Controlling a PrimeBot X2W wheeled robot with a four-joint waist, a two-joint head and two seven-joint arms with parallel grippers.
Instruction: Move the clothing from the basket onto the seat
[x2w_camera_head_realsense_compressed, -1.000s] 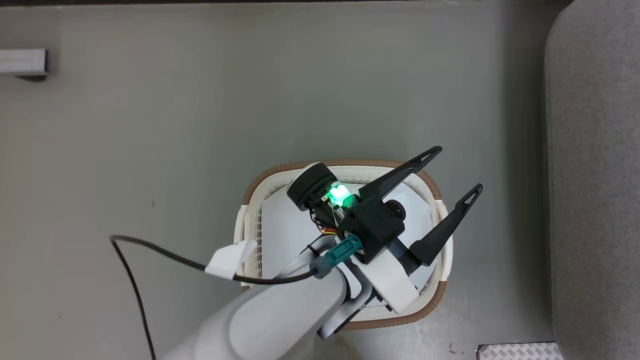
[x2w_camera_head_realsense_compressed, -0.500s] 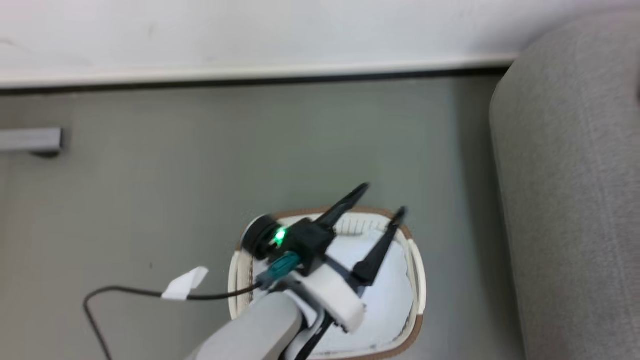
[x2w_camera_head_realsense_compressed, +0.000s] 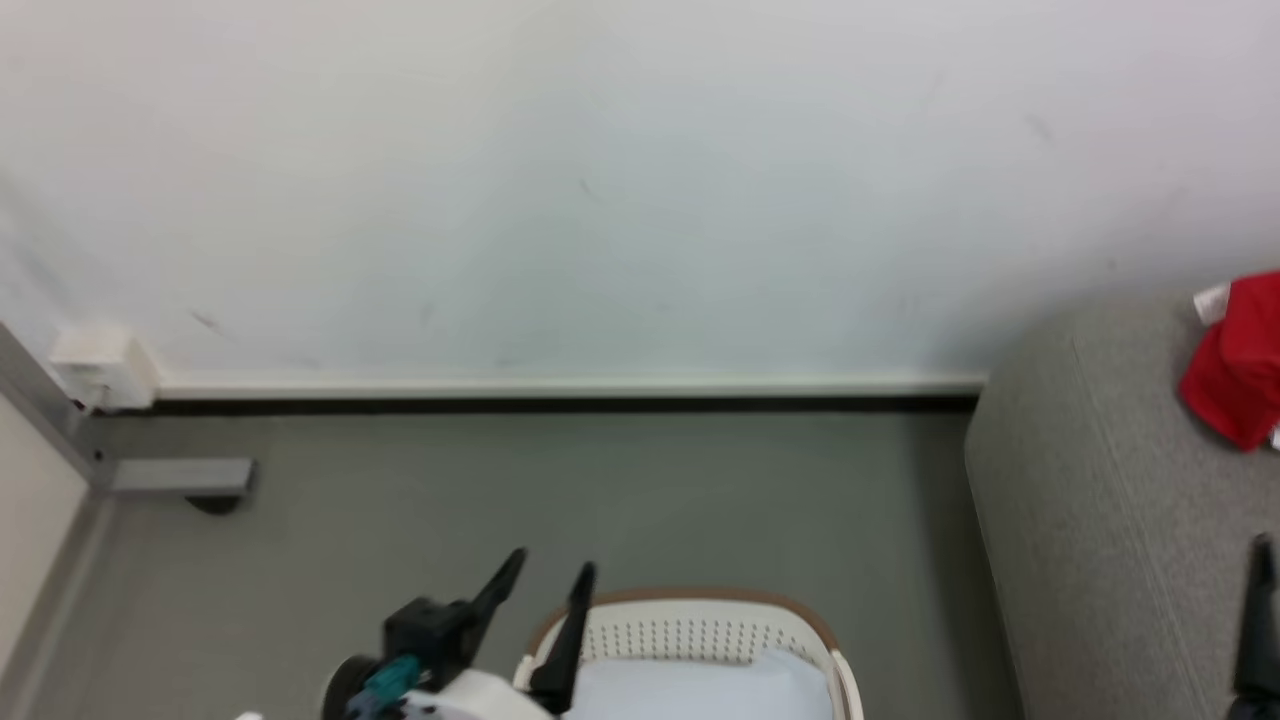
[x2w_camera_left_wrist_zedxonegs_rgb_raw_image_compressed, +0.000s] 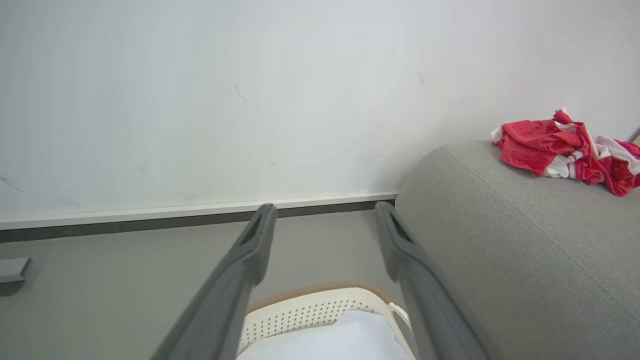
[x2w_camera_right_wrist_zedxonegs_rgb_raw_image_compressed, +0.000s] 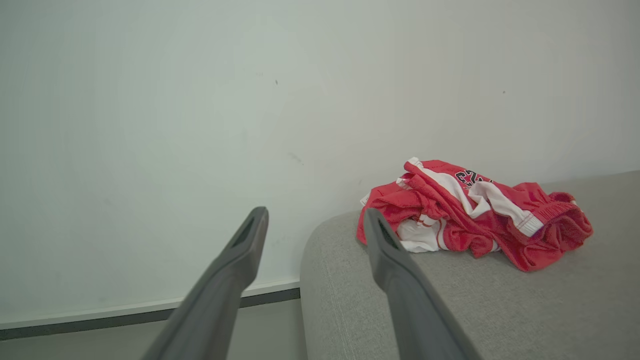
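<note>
On the seat's (x2w_camera_right_wrist_zedxonegs_rgb_raw_image_compressed: 500, 310) far end, at the edge that meets the wall (x2w_camera_right_wrist_zedxonegs_rgb_raw_image_compressed: 200, 100), lies one item of clothing (x2w_camera_right_wrist_zedxonegs_rgb_raw_image_compressed: 470, 220): a crumpled red garment with white stripe trim. It rests wholly on the grey upholstery, close to the rounded corner, with no gripper touching it.

Item count: one seat, one basket (x2w_camera_head_realsense_compressed: 690, 600), one red garment, one white cloth (x2w_camera_head_realsense_compressed: 700, 690), two grippers.

Basket: stands on the floor (x2w_camera_head_realsense_compressed: 600, 490), near the seat's side face with a strip of floor between them. Contents visible: the white cloth, lying flat inside. No red fabric is visible in the part of the basket shown.

Left gripper (x2w_camera_left_wrist_zedxonegs_rgb_raw_image_compressed: 325, 207): two fingers, spread wide, nothing between them. In the head view it sits at the basket's left rim, fingertips pointing toward the wall.

Right gripper (x2w_camera_right_wrist_zedxonegs_rgb_raw_image_compressed: 315, 212): two fingers, spread wide, nothing between them. It hangs above the seat's rounded edge, well short of the garment and pointing toward it. In the head view one of its dark fingers (x2w_camera_head_realsense_compressed: 1262, 610) appears at the lower right, over the seat.

One grey bracket (x2w_camera_head_realsense_compressed: 180, 478) sits on the floor at the wall's left end.
</note>
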